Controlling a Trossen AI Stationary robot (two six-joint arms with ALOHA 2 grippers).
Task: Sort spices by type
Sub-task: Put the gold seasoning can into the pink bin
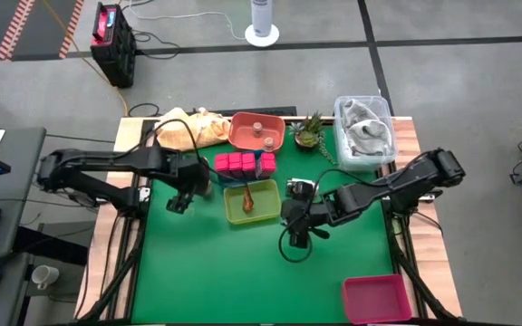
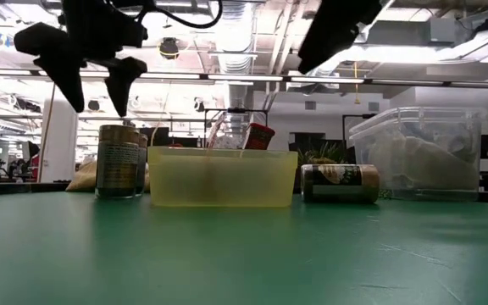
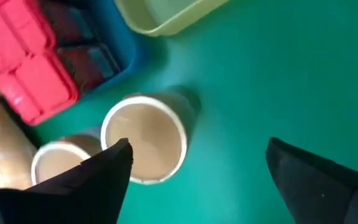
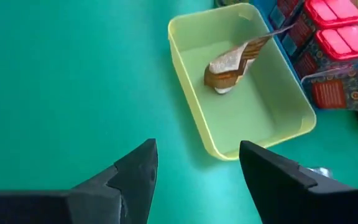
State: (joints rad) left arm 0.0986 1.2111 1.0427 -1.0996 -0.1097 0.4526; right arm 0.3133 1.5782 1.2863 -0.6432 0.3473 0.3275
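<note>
My left gripper is open and hovers above two upright tan round jars; in the low view the left gripper hangs clear of the jars. Pink cube-like blocks stand in a blue tray. A brown pod-like piece lies in the yellow-green tray, tip leaning on the wall. My right gripper is open over bare mat next to that tray, touching nothing. Another jar lies on its side to the tray's right.
A salmon bowl, a yellow cloth and a small spiky plant sit at the far edge. A clear open box stands far right, a pink bin near right. Green mat lies between.
</note>
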